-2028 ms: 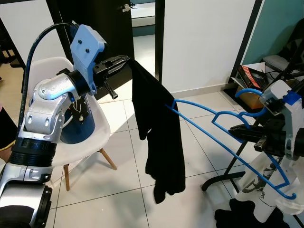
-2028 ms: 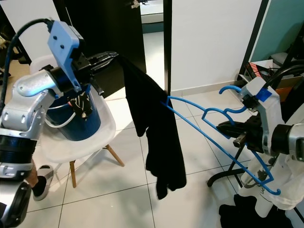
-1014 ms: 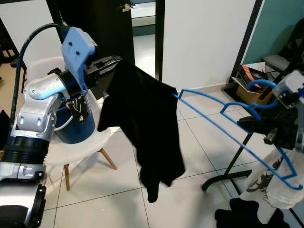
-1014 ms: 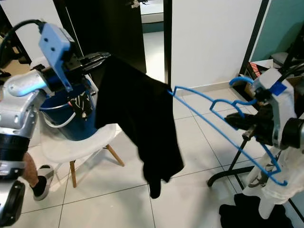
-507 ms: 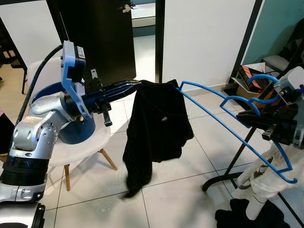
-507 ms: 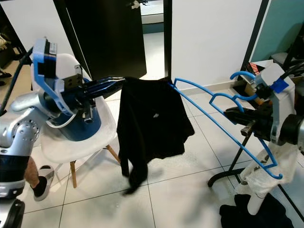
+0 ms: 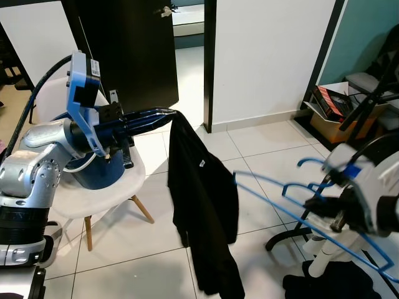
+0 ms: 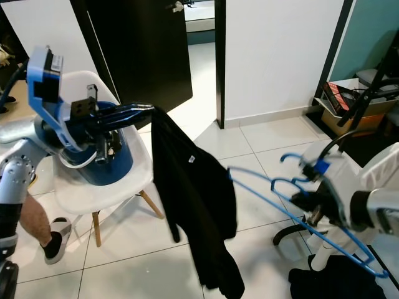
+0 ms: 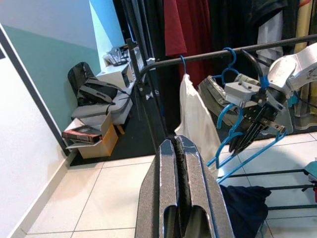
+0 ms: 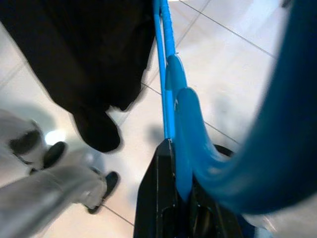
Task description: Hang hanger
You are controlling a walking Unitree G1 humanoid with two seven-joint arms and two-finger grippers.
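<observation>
Now, entries by item.

Hanger: blue hanger [image 8: 293,208], thin tubular frame with a curled hook, smooth and glossy; held low on the robot's right, its long bar running out toward the garment and its tip meeting the dark cloth.

Garment: black garment [image 7: 202,212], soft matte fabric, limp and long, small pale tag near the collar; it hangs straight down from the left fingertips, lower end close to the floor.

Left gripper: left gripper [image 7: 163,114], long black fingers pressed together with the garment's top edge pinched between them; the left wrist view shows the two fingers [image 9: 171,193] side by side with no gap.

Left arm: silver, bent at the elbow, forearm reaching level across the front of the chair.

Right gripper: right gripper [image 8: 305,202], fingers clamped on the hanger's neck just below the hook; the picture is blurred here.

Right arm: held low and forward.

Chair: white chair [image 7: 109,187], moulded shell seat on wooden legs, beside the left arm.

Bucket: blue bucket [image 8: 115,165], round and smooth, sits on the chair seat.

Rack: black clothes rack [image 9: 198,57], metal bar, a white shirt hanging from it.

Floor: white tile floor [image 7: 262,149], glossy.
</observation>
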